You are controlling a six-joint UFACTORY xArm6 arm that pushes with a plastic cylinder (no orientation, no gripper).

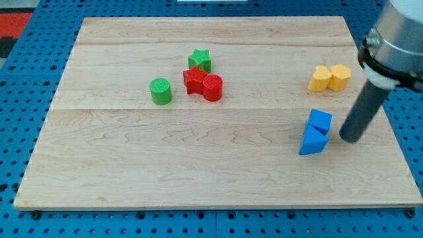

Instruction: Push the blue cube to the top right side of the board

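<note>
The blue cube [320,121] sits on the wooden board [198,165] at the view's right, a little below mid-height. A blue triangular block [312,141] lies touching it just below and to the left. My tip [351,138] rests on the board just right of the blue cube, a small gap away, and level with the gap between cube and triangular block. The rod rises from the tip toward the view's top right.
Two yellow blocks [329,78] lie side by side above the blue cube. A red star block [193,80] and red cylinder [212,87] touch near the board's centre top, with a green star [199,60] above them and a green cylinder [160,91] to their left.
</note>
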